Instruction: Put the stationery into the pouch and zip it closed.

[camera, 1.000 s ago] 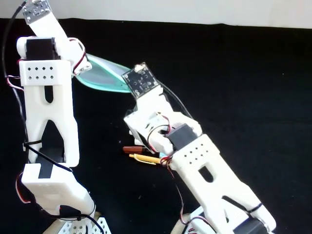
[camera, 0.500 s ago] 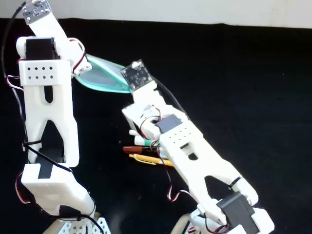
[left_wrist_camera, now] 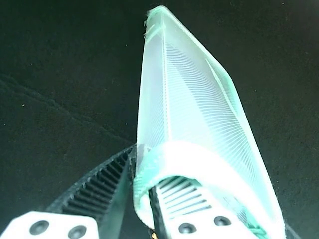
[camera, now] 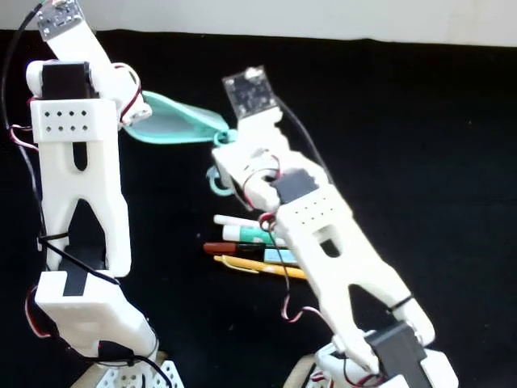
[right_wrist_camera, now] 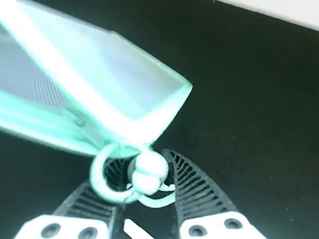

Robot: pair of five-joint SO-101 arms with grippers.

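A translucent teal pouch (camera: 174, 123) hangs above the black table between the two arms. My left gripper (camera: 139, 109) is shut on its left end; in the left wrist view the pouch (left_wrist_camera: 192, 109) rises from between the fingers of that gripper (left_wrist_camera: 149, 172). My right gripper (camera: 224, 159) is at the pouch's other end, shut on the zipper pull (right_wrist_camera: 145, 174), a bead with a teal ring, just below the pouch's corner (right_wrist_camera: 149, 107). Several pens lie on the table beside the right arm: a white marker (camera: 234, 220), a green marker (camera: 249, 234), a brown pen (camera: 229, 248) and a yellow pen (camera: 252, 265).
The black table (camera: 420, 145) stretches open to the right and at the back, up to a pale wall edge (camera: 323, 20). The left arm's white body (camera: 77, 178) stands tall at the left. The right arm's body (camera: 331, 242) overhangs the pens' right ends.
My right arm has swung up and toward the back, away from the pens, with the pouch's right end following. The pens now show more fully. The left arm has stayed put.
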